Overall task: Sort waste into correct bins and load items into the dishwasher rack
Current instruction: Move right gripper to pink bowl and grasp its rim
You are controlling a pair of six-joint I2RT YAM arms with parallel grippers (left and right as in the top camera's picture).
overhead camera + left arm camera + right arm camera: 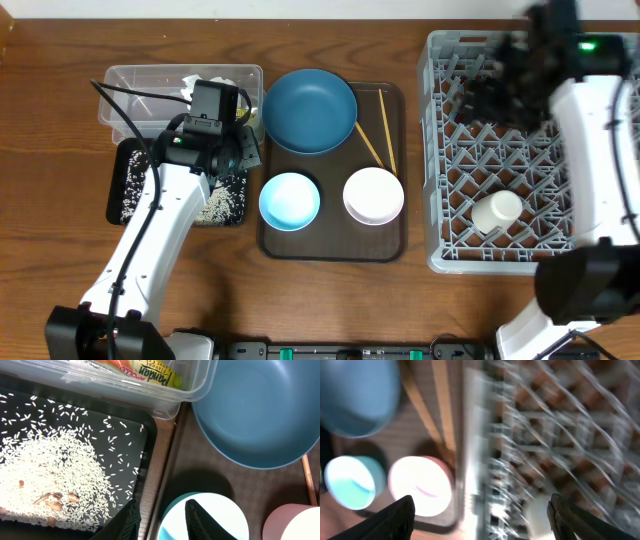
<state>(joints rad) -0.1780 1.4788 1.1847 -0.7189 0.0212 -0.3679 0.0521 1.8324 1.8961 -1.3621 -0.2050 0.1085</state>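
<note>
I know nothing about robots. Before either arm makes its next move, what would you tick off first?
1. Left pincer empty: ok; its fingers are apart with nothing between them, above the black tray's right edge.
2. Rice in the black tray: ok.
3. Wrapper in the clear tub: ok.
4. Cup in the rack: ok.
5. Right pincer steady: not ok; it is open and empty, but its view is blurred.
6. Plate, both bowls including the cream bowl, and chopsticks loaded: not ok; all sit on the brown tray.
</note>
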